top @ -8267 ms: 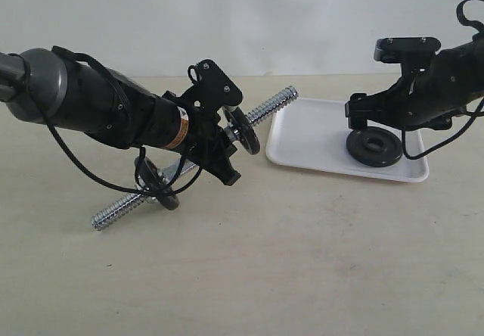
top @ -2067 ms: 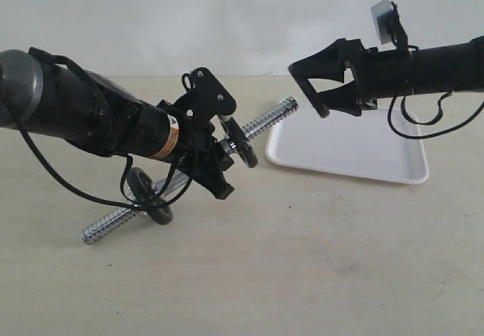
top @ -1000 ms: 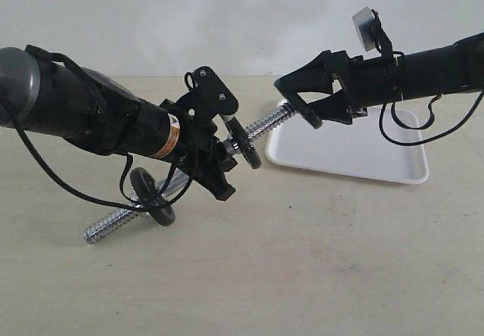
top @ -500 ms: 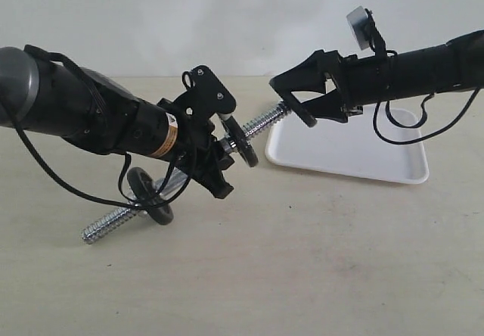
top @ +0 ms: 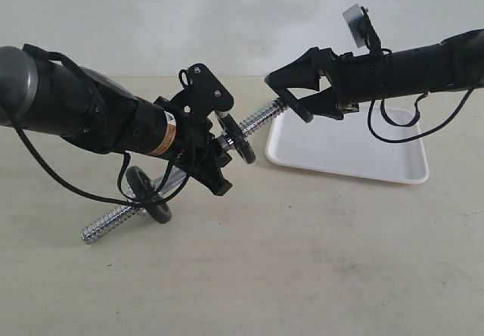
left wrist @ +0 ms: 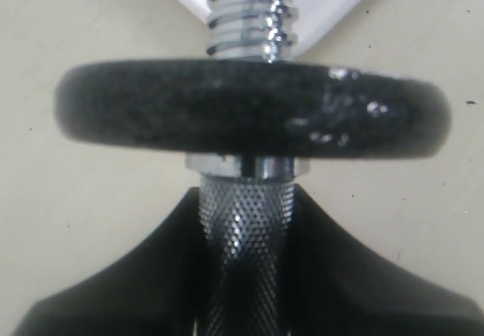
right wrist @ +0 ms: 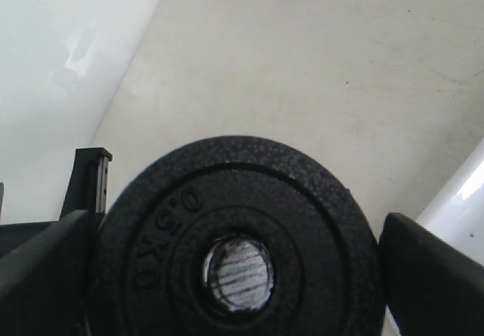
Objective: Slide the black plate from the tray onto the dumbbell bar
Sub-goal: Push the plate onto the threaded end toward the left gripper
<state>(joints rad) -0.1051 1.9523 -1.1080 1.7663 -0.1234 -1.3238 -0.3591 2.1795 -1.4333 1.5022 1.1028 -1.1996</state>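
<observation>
The right gripper (top: pixel 287 96), its jaws spread wide, clamps the black plate (right wrist: pixel 249 192) by its rim, one finger on either edge, holding it upright and clear of the table at the far right tip of the dumbbell bar (top: pixel 261 118). The bar's threaded end shows through the plate's centre hole in the right wrist view, though whether the thread has entered the hole cannot be told. The left gripper (top: pixel 208 154) is closed on the bar's knurled shaft and holds the chrome rod at a slant, with its near left end low over the beige tabletop (top: pixel 302 260) and its other end raised toward the right arm. Two other black discs sit on the bar: the upper disc (top: pixel 240 141), just to the right of the left gripper's fingers (left wrist: pixel 113 298) and seated against a collar on the shaft, and the lower disc (top: pixel 149 198), toward the near left end. The tray (top: pixel 363 154) lies flat on the table at right, beneath the right arm, with the bar's raised tip just beside its far left corner.
</observation>
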